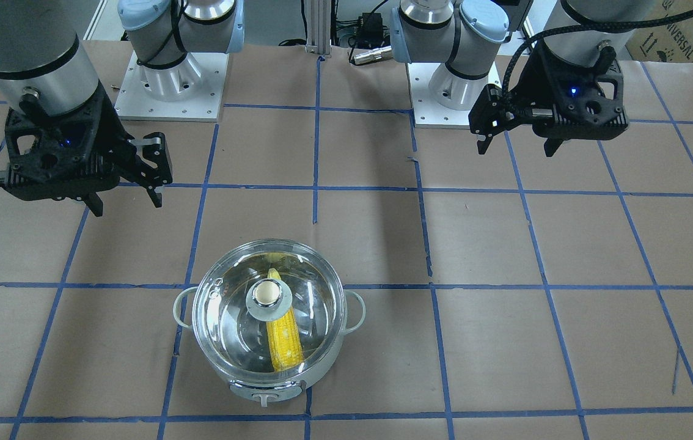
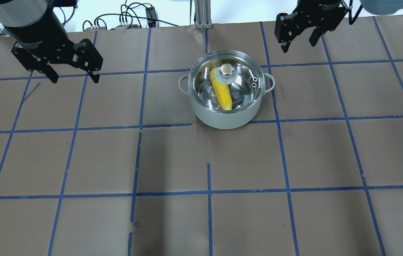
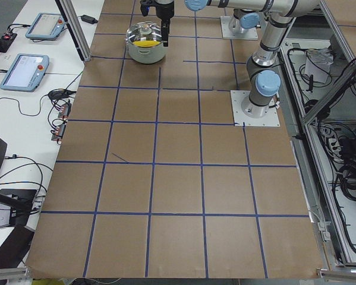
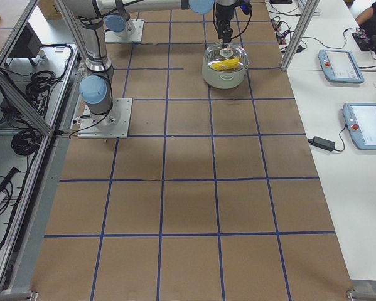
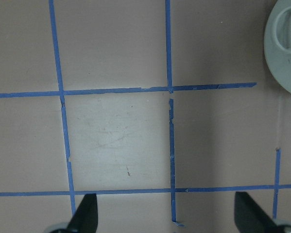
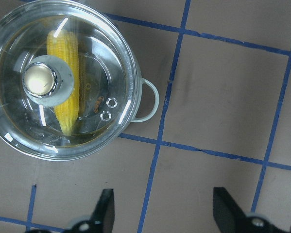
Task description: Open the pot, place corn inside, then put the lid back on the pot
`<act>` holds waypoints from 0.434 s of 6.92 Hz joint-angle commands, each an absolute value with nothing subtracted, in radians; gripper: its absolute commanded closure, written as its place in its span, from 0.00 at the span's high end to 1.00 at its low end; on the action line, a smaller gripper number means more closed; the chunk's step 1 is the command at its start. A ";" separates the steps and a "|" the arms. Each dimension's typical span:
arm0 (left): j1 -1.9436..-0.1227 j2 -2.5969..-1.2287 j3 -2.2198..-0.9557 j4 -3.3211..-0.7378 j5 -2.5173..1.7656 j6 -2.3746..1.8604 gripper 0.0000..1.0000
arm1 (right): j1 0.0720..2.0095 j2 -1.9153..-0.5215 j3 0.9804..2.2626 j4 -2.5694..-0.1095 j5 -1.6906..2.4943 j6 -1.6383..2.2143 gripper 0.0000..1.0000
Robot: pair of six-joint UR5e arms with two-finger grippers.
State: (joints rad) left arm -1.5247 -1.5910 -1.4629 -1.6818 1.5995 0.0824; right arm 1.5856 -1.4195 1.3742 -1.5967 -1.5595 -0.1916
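Corn point(image 1: 285, 342) in pot point(image 2: 223, 119), lid point(image 1: 267, 294) on, UNIVERSAL box point(image 1: 676, 30)

The table point(image 2: 201, 213) carries one round pale grey-white cooking pot point(image 2: 223, 117), one clear glass dome lid point(image 2: 242, 90) and one yellow ear of corn point(image 2: 221, 94). The pot has two small loop handles point(image 2: 183, 84) and one front control knob point(image 1: 266, 398). There are two silver robot arms point(image 1: 22, 55), each on one white base plate point(image 1: 169, 85), and two black two-finger grippers: the left gripper point(image 2: 74, 79) and the right gripper point(image 2: 298, 47). Two grey touchscreen pendants point(image 4: 340, 66) lie off the table's edge.
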 commanded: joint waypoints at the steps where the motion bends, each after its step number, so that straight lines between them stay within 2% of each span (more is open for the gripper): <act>1: -1.525 -1.591 -1.463 -1.681 1.598 0.083 1.00 | 1.543 -1.517 1.506 -1.612 -1.546 -0.215 0.77; 3: -1.525 -1.591 -1.463 -1.681 1.600 0.084 1.00 | 1.526 -1.577 1.613 -1.647 -1.545 -0.215 0.79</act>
